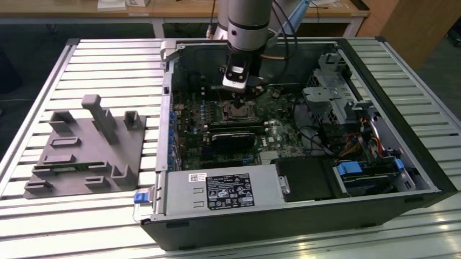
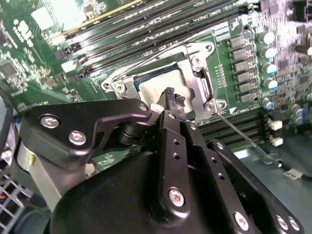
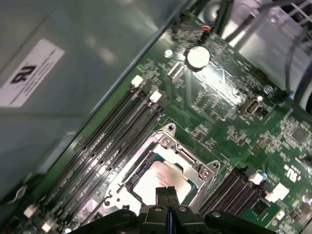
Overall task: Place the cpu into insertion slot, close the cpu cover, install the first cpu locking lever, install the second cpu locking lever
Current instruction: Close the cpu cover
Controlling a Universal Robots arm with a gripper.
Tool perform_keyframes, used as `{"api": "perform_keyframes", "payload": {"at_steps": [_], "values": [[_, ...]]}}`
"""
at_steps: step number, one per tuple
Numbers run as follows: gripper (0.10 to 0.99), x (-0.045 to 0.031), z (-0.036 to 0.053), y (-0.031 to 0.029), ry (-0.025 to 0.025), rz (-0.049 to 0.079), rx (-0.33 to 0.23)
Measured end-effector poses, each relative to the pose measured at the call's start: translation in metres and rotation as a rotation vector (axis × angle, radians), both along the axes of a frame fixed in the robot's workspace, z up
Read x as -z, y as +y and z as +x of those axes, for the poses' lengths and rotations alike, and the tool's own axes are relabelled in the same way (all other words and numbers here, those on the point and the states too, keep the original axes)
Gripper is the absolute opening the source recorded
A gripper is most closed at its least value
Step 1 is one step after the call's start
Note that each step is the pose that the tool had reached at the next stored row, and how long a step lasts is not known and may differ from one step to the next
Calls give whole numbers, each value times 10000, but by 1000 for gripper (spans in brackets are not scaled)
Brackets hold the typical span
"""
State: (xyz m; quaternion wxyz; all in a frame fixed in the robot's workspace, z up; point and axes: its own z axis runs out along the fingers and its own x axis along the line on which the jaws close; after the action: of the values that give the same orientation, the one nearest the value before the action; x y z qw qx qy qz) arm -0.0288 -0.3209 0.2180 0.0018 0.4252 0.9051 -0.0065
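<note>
Your arm (image 1: 249,27) is pointing straight down; gripper (image 3: 168,191), pinched together and empty, is hovering over the cpu (image 3: 157,176), which is lying flat inside the window of the cpu cover (image 3: 205,171).

Robotics lab / test workshop, not an office or home: the work surface is a slotted alu-profile table (image 1: 94,59) w/ an industrial robot arm (image 1: 249,21) coming down over it. A desktop PC case (image 1: 288,221) lies on its side on the table, side panel off, motherboard (image 1: 189,144) exposed. Beside it sits a grey fixture plate (image 1: 86,151) w/ raised blocks and posts, and plain wooden benches (image 1: 180,9) stand in the bkgd.
</note>
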Motion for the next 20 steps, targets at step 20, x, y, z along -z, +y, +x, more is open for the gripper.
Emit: {"api": "perform_keyframes", "payload": {"at_steps": [20], "values": [[106, 2, 0, 0, 1, -1, -3537]]}}
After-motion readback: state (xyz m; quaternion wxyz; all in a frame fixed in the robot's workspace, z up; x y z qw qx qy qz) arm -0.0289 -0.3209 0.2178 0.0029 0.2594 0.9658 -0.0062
